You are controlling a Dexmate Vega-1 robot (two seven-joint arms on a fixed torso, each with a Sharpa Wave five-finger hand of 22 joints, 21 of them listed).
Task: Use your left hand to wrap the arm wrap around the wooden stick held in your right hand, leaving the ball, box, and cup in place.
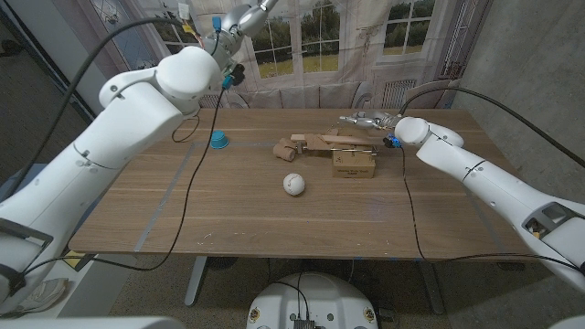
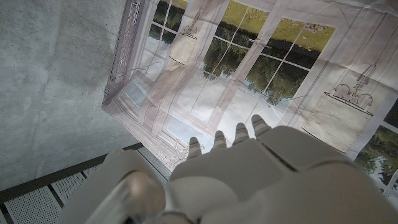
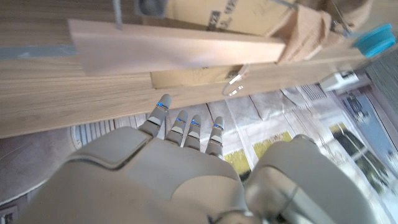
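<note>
The wooden stick (image 1: 343, 143) (image 3: 174, 53) lies across the top of the cardboard box (image 1: 354, 165) (image 3: 217, 12). The tan arm wrap (image 1: 292, 146) (image 3: 305, 31) sits bunched around the stick's left end. My right hand (image 1: 367, 120) (image 3: 186, 127) hovers just behind the stick with its fingers stretched out, holding nothing. My left hand (image 1: 247, 15) (image 2: 249, 168) is raised high above the table's far left, empty, facing the curtain. The white ball (image 1: 292, 184) lies in front of the wrap. The blue cup (image 1: 218, 139) (image 3: 373, 38) stands to the left.
The wooden table (image 1: 228, 210) has free room across its front half and right side. A printed window curtain (image 1: 311, 46) hangs behind the far edge. Black cables (image 1: 187, 183) trail from both arms over the table.
</note>
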